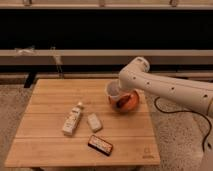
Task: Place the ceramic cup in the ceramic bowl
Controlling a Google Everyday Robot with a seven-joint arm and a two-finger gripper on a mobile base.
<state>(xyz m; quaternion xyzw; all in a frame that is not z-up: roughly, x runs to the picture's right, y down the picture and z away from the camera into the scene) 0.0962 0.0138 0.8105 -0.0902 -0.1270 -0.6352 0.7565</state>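
The white ceramic cup (pixel 112 90) hangs in the air over the left rim of the orange-brown ceramic bowl (pixel 128 102), which sits on the right half of the wooden table (pixel 50 97). My gripper (pixel 118 89) is at the end of the white arm that reaches in from the right. It is shut on the ceramic cup, mostly hidden behind the cup and the wrist. Something dark lies inside the bowl.
A white bottle with a label (pixel 71 120) lies left of the table's centre. A small white packet (pixel 94 122) is beside it and a dark snack bar (pixel 100 145) is near the front edge. A cable (pixel 165 107) runs along the floor on the right.
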